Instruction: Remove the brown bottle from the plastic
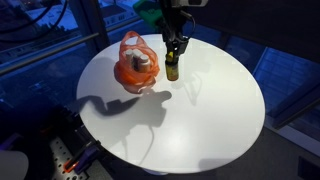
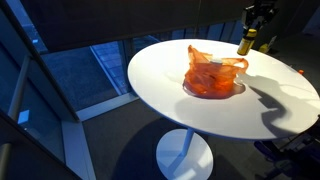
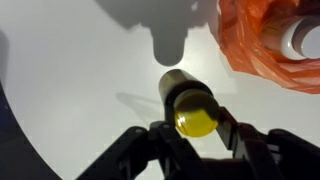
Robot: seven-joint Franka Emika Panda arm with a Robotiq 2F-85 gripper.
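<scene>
The brown bottle (image 3: 178, 86) with a yellow cap is held upright above the white table, just beside the orange plastic bag (image 3: 262, 48) and outside it. My gripper (image 3: 194, 128) comes down from above, and its fingers are shut on the bottle's cap from both sides. In both exterior views the bottle (image 1: 172, 69) (image 2: 244, 44) hangs under the gripper (image 1: 175, 47) (image 2: 254, 22), next to the crumpled bag (image 1: 133, 66) (image 2: 213, 74). A white-capped object (image 3: 301, 40) still lies inside the bag.
The round white table (image 1: 200, 120) (image 2: 170, 100) carries only the bag and its contents. Its edge curves close behind the bottle (image 2: 285, 55). Dark floor and window glass surround the table.
</scene>
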